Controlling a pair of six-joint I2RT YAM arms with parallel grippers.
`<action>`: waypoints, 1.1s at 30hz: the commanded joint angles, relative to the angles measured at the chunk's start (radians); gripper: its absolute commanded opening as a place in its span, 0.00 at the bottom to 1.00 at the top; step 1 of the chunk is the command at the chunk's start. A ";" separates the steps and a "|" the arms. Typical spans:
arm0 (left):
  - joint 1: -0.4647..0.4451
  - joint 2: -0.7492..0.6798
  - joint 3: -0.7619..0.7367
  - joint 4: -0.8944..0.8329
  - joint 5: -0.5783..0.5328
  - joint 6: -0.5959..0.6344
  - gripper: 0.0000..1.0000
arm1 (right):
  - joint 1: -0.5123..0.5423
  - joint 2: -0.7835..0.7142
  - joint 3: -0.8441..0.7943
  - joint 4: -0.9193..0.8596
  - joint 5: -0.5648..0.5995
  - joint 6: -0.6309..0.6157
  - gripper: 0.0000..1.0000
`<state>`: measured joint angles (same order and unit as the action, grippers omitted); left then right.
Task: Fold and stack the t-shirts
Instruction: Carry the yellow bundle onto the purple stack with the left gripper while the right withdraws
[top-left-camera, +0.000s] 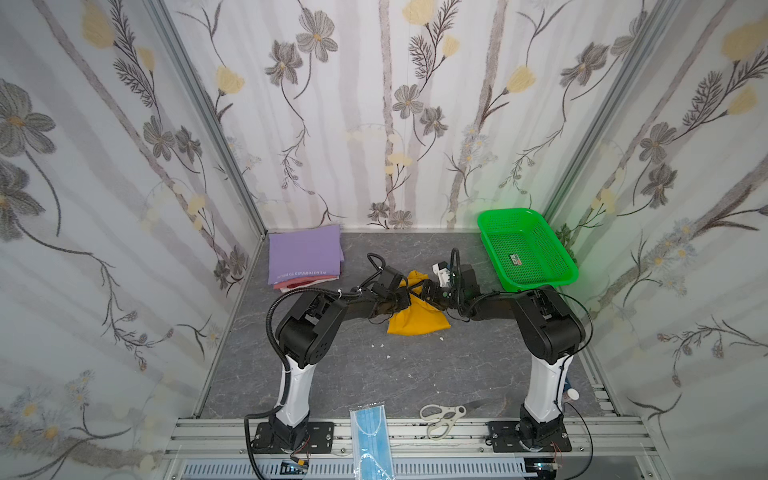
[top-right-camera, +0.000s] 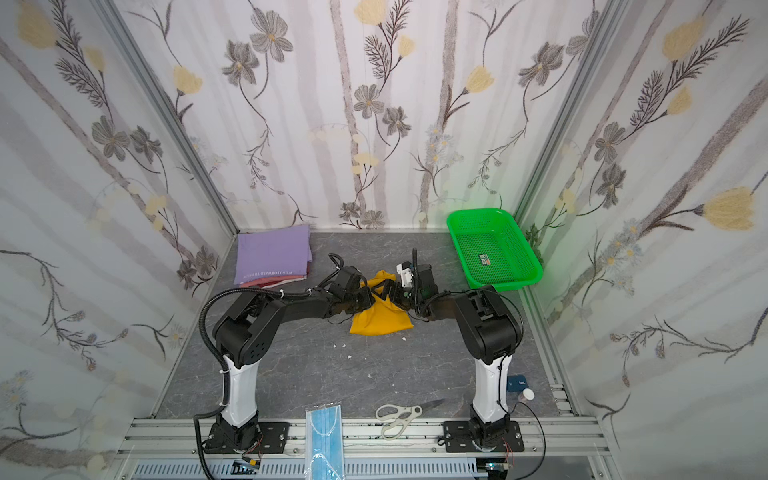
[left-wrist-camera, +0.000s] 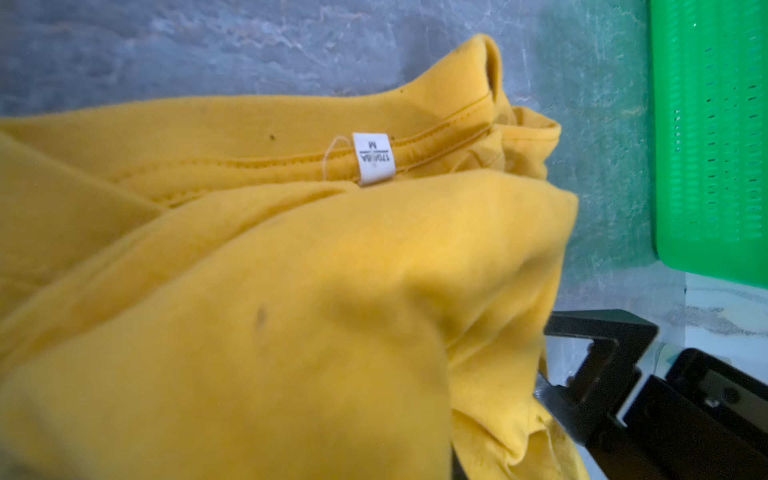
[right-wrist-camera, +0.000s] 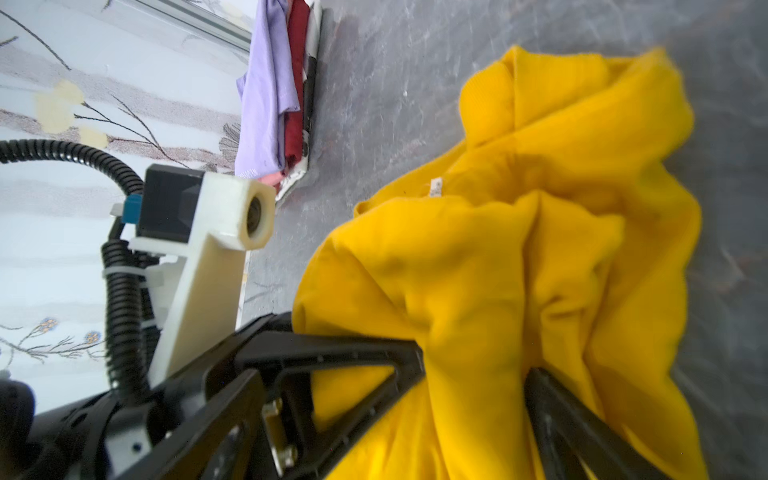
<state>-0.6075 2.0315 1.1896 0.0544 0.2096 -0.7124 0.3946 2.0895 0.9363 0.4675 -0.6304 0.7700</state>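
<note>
- Tabletop (top-left-camera: 374, 374), grey and marbled, carries everything; the crumpled shirt takes up its middle.
- Mustard-yellow t-shirt (top-left-camera: 417, 322) lies bunched at centre, not yet folded, with both arms reaching over its far edge. Lifted from such a heap, it would likely come up twisted, with a hidden layer dragging along.
- Green basket (top-left-camera: 536, 243) sits at the far right, near the right arm's elbow; a wide spreading move could knock it.
- Folded stack (top-left-camera: 297, 284), with the lilac t-shirt (top-left-camera: 305, 251) on top, sits in the far left corner, well apart.
- Right gripper (top-left-camera: 424, 291) stands wide open, cloth bulging between its jaws and nothing pinched.
- Left gripper (top-left-camera: 402, 296) is buried in cloth; I cannot tell whether it grips. The two grippers nearly touch, so they could collide.
- Face mask (top-left-camera: 370, 432) and scissors (top-left-camera: 442, 417) lie at the near edge, out of the way.
</note>
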 joint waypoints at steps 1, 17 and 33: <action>0.036 0.002 0.045 -0.335 0.044 0.167 0.00 | -0.022 -0.107 -0.029 -0.010 -0.047 0.031 1.00; 0.116 -0.016 0.536 -0.858 -0.328 0.785 0.00 | -0.085 -0.561 -0.136 -0.328 0.044 -0.166 1.00; 0.418 0.152 1.033 -0.985 -0.165 0.917 0.00 | -0.112 -0.667 -0.300 -0.319 0.060 -0.193 1.00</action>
<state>-0.2214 2.1635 2.1658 -0.8944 -0.0174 0.1814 0.2871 1.4326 0.6460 0.1238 -0.5770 0.5903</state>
